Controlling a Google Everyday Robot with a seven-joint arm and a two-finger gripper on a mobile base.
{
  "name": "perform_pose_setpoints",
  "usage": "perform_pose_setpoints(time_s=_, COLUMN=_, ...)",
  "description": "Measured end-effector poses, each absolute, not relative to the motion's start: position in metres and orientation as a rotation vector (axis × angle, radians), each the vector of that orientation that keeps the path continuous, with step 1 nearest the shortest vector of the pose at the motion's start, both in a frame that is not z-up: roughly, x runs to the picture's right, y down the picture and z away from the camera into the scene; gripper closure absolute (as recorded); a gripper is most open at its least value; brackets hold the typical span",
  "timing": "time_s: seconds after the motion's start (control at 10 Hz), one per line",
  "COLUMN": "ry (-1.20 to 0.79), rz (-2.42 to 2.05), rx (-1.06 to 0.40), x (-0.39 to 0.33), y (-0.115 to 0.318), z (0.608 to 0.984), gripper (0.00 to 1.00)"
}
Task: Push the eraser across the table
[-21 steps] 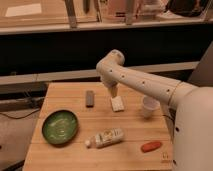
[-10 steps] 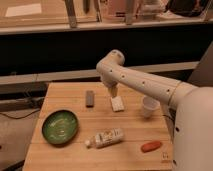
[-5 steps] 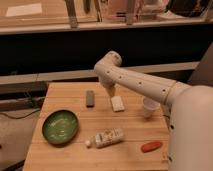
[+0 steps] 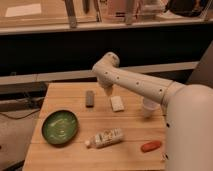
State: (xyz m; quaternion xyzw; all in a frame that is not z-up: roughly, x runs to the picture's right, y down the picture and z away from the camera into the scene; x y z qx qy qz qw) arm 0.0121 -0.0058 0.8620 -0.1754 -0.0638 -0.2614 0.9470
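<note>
Camera view of the light wooden plank table [image 4: 66, 95] with the task's thing, a small dark grey oblong eraser [image 4: 90, 98], lying flat in the far-left part of the top, its long axis running roughly front to back. The white robot arm [image 4: 136, 85] reaches in from the right and bends down at its elbow, so that the gripper [image 4: 107, 93] hangs well above the far middle of the table, between the eraser and a small white rectangular block [image 4: 117, 103]. This downward-pointing posture suits a sideways sweep rather than a lift, since the task calls for sliding, not grasping. Whether the gripper is apart or together cannot be told here. The eraser lies lower than the gripper, on its left as seen in the picture; the two are not in contact. Bare wood lies beyond the eraser toward the left edge and in front of it as far as a round green bowl [image 4: 59, 127]. Other items lie nearer the front: a pale bottle on its side [image 4: 106, 138] and an orange-red oblong piece [image 4: 151, 146]; a white cup [image 4: 148, 107] stands at the right, partly hidden by the arm.
</note>
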Motion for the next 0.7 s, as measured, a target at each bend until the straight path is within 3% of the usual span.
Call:
perform_pose_setpoints(time_s=0.4, ry=-0.136, rz=-0.547, rx=-0.362, x=0.004, y=-0.003, z=0.879, gripper=0.96)
perform_pose_setpoints(time_s=0.7, ry=-0.139, rz=-0.552, rx=-0.371, x=-0.001, y=0.005, z=0.901, gripper=0.97)
